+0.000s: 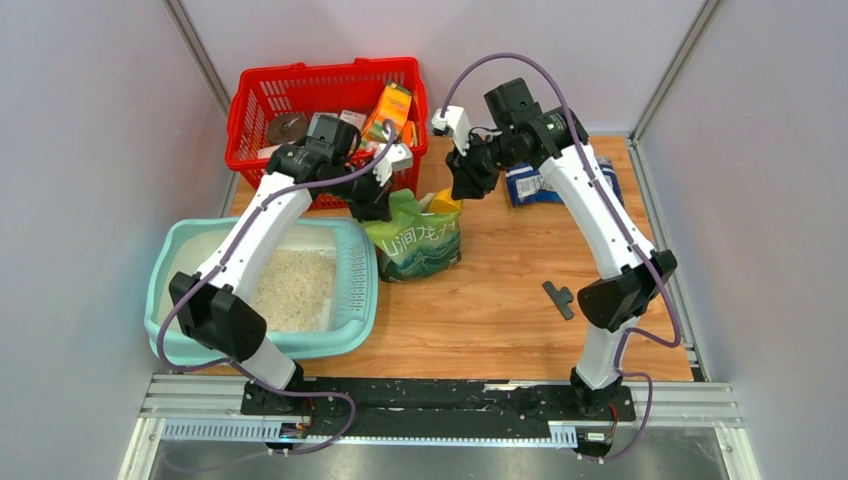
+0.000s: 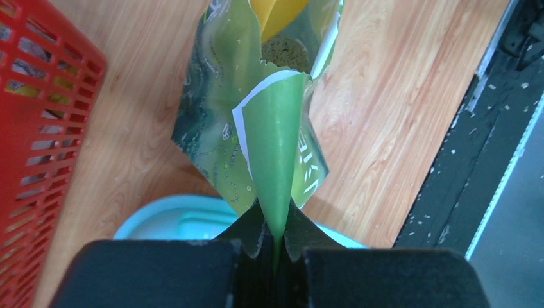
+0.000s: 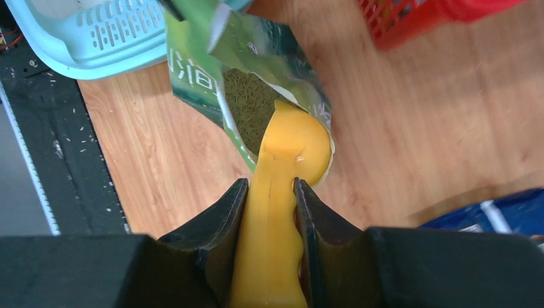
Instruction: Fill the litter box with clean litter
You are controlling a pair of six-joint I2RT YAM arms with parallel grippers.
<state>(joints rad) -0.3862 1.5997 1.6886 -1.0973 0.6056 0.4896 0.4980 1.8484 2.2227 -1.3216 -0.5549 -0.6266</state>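
Observation:
The pale teal litter box [image 1: 358, 285] sits at the table's left, with a loose heap of beige-white clean litter [image 1: 295, 288] inside. Just right of it stands an open green printed bag [image 1: 420, 245]. My left gripper [image 2: 277, 221] is shut on a flap of the bag's [image 2: 218, 128] torn top edge, above the box rim [image 2: 167, 215]. My right gripper [image 3: 271, 186] is shut on the handle of a yellow scoop [image 3: 295, 141]. The scoop's bowl rests in the bag's mouth, over the grains [image 3: 247, 102] inside.
A red mesh basket [image 1: 320, 100] holding several items stands at the back left, close behind the left gripper. A blue packet [image 1: 530, 185] lies at the back right. A small black tool [image 1: 560, 297] lies on the wood near the right arm.

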